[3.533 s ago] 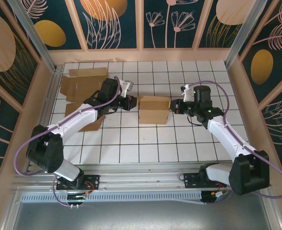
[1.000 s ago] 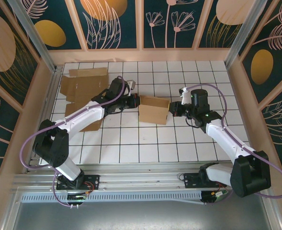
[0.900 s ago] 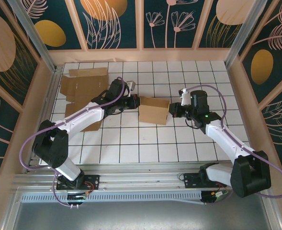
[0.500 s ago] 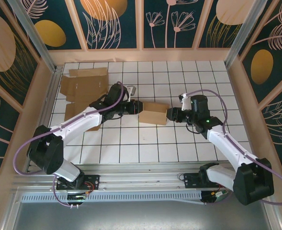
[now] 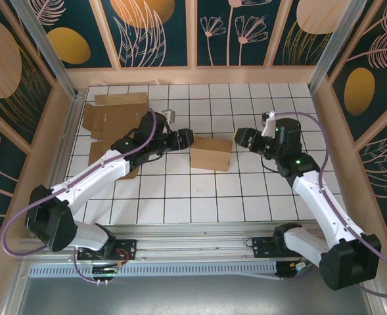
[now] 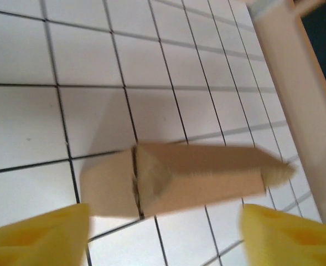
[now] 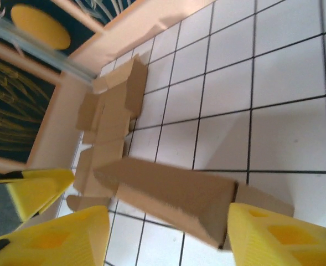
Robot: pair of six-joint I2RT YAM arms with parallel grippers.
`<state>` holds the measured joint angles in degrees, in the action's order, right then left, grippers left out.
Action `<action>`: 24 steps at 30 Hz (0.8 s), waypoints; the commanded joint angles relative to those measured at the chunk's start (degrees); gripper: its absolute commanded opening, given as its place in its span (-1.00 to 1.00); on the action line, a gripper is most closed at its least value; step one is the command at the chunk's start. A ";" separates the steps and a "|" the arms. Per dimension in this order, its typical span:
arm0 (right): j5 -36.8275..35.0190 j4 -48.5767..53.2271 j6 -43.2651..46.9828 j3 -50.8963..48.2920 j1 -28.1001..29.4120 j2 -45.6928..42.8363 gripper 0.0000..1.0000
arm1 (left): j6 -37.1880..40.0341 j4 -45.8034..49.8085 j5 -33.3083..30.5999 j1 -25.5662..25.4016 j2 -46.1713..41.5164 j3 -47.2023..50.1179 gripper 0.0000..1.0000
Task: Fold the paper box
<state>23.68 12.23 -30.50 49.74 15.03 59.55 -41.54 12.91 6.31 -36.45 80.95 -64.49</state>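
No word, label, brand or number can be read anywhere. The paper box [image 5: 211, 153] at the middle of the table shows plain brown card on each face in sight (the left wrist view of it is blurred). The flat cardboard sheets [image 5: 114, 117] at the far left look unprinted. The wall panels [image 5: 155, 33] carry painted leaves and discs, not letters.

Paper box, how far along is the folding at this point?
Done: the paper box is folded up into a block shape. In hand: nothing; the left gripper and right gripper sit open on either side of it, not touching. Left: one end flap lies flat, apparently untucked, and the flat cardboard blanks at the far left are unfolded.
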 commanded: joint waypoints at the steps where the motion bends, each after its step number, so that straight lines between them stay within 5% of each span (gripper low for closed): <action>1: -3.54 5.08 -7.04 4.20 -0.65 4.59 0.32 | -9.22 4.66 -9.85 0.53 2.37 -5.23 0.70; 5: -4.13 7.69 -7.46 5.19 0.11 10.18 0.41 | -10.92 4.65 -4.58 1.22 8.52 -8.67 0.73; 9: -4.52 5.06 -7.68 1.91 1.50 11.55 0.21 | -9.97 3.34 3.01 1.20 13.61 -10.02 0.68; 16: -6.28 2.77 -8.32 -4.16 2.28 10.59 -0.18 | -9.33 1.24 4.98 1.20 14.15 -4.52 0.13; 21: -9.93 1.26 -6.73 -7.72 3.01 10.58 -0.28 | -10.45 -0.12 3.48 1.20 13.79 0.33 -0.32; 24: -12.72 0.79 -5.71 -9.69 3.96 11.16 -0.28 | -11.27 -2.84 4.87 1.22 13.59 4.10 -0.38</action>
<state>15.09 14.76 -37.80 41.69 18.20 71.05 -52.25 6.50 10.63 -35.24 93.32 -65.25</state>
